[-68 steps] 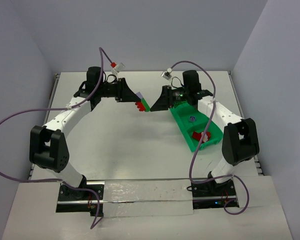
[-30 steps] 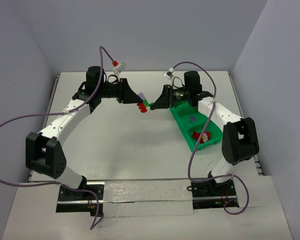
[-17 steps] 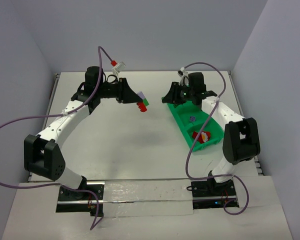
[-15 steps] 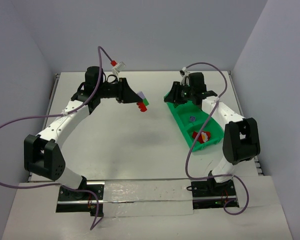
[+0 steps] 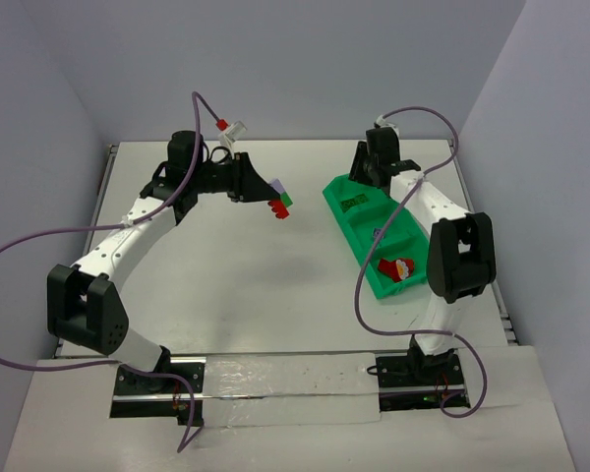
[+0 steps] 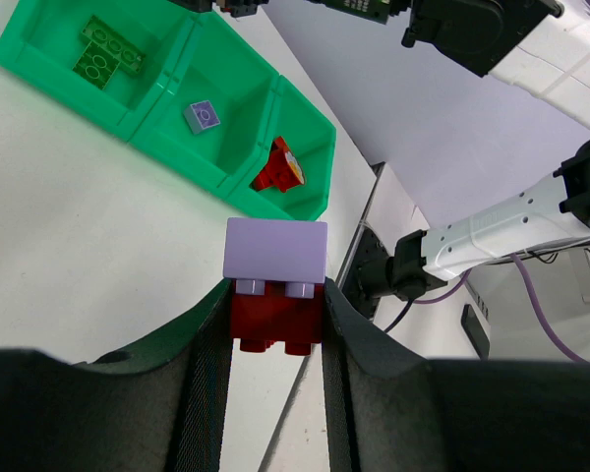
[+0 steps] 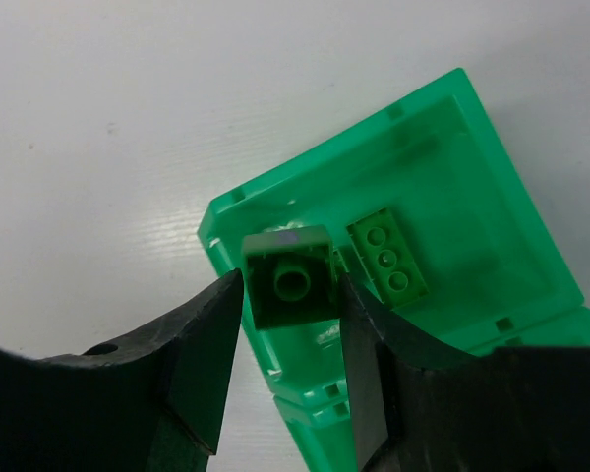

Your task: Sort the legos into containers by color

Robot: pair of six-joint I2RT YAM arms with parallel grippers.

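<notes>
Over the end compartment of the green tray (image 7: 477,202), the right gripper (image 7: 290,293) frames 1 green brick (image 7: 293,275); clamped or released, I cannot tell. Well apart, the left gripper (image 6: 275,295) pinches a red-and-lilac stack (image 6: 275,283).

text: none legible | labels: none | brands: none | numbers: none

White arm links (image 5: 128,231) with black joints (image 5: 84,305), long purple cables (image 5: 358,295), matte black tool fingers (image 6: 205,383).

Left pincer (image 5: 272,197) clamped on stacked bricks (image 5: 280,207), green tray (image 5: 354,222) beneath right pincer (image 5: 358,178), red brick (image 5: 397,267) in the tray end farthest from it
</notes>
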